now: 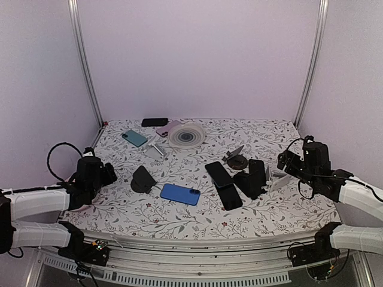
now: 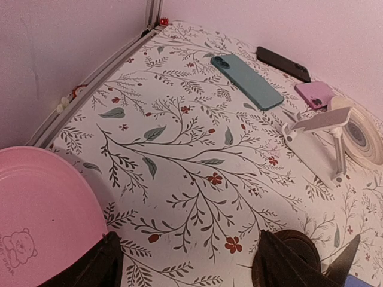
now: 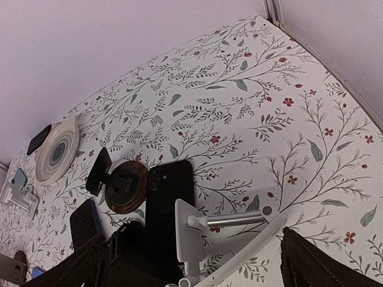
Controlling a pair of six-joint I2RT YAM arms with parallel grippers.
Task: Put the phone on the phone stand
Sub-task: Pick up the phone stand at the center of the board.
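Several phones lie on the floral table: a blue phone [image 1: 179,194], two black phones [image 1: 217,173] [image 1: 230,196] and a teal phone [image 2: 246,81]. Another black phone [image 3: 170,203] leans on a black stand [image 1: 248,182]. A white stand [image 3: 197,239] sits low between the spread fingers of my right gripper [image 3: 203,269], which is open and holds nothing. My left gripper [image 2: 191,269] is open over bare cloth at the left, beside a dark folding stand [image 1: 142,179]. A second white stand [image 2: 323,128] is farther back.
A pink plate [image 2: 42,203] lies under my left wrist. A round wooden stand [image 3: 125,185] sits behind the leaning phone. At the back are a white disc [image 1: 187,135], a pink phone [image 2: 316,94] and a black phone [image 1: 154,122]. Walls and metal posts enclose the table.
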